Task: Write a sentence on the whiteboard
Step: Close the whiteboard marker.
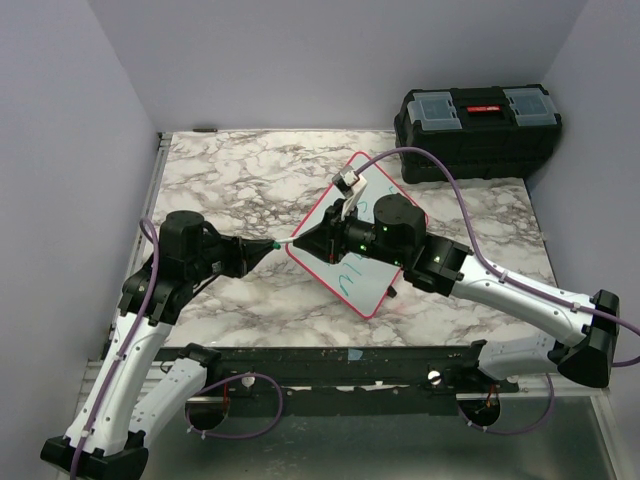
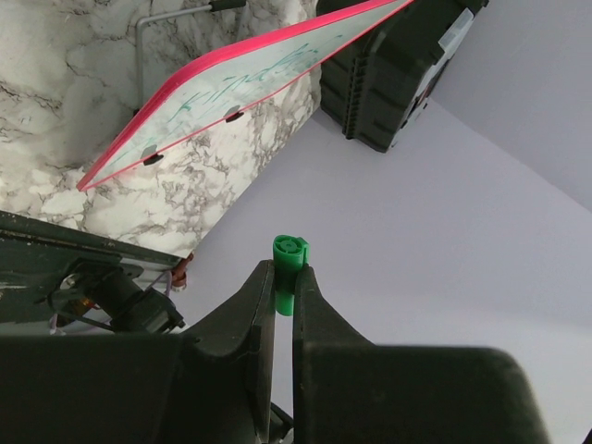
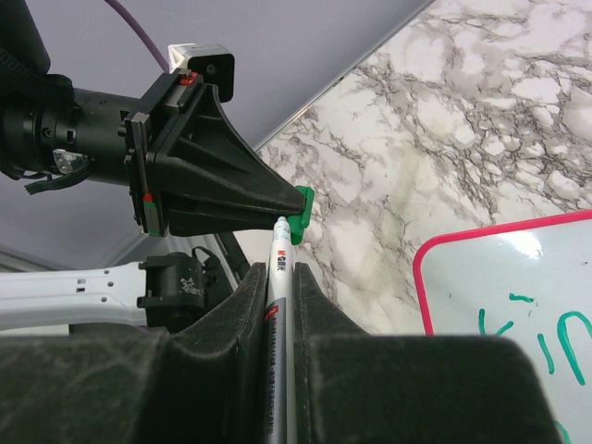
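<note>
- Marble-patterned table [image 1: 230, 170] fills the space, with lavender walls [image 1: 80, 120] standing at its left, far and right edges.
- Bare marble runs wide along the left edge and in a strip by the far edge.
- The black toolbox [image 1: 478, 128] sits at the far right corner, well apart from both arms.
- The whiteboard [image 1: 372, 190] lies flat near the middle of the table, a little right of centre. It is turned so its corners point toward the table's edges.
- The sentence [image 3: 546, 338] shows in green on the board's near part; only a few strokes are legible.
- The right arm reaches across the board from the near right. A purple cable [image 1: 450, 180] arcs above the board's far right edge.
- The left gripper [image 2: 284, 273] is pressed together on a green cap [image 2: 289, 252].
- The right gripper [image 3: 276, 268] pinches a marker [image 3: 277, 305] lengthwise, tip outward.
- Both grippers meet just off the board's left corner. The marker tip is at the cap, and I cannot tell whether it is inside.
</note>
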{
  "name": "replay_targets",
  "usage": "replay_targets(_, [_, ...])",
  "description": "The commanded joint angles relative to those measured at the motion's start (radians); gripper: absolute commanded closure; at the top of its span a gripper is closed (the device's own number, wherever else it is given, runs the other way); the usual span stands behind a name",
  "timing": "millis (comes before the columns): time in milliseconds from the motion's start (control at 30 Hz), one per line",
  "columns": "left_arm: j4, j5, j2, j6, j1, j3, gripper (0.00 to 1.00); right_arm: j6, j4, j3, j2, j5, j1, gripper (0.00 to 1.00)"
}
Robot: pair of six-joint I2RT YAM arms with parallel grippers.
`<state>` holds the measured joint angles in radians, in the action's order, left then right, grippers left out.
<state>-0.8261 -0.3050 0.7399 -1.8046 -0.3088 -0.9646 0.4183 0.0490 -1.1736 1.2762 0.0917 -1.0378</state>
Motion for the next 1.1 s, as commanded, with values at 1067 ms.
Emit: replay_targets(1067, [0.033, -0.014, -0.013, -0.052, 0.007, 0.013, 1.0, 0.012, -0.011, 0.036, -0.022, -0.073, -0.021, 0.99])
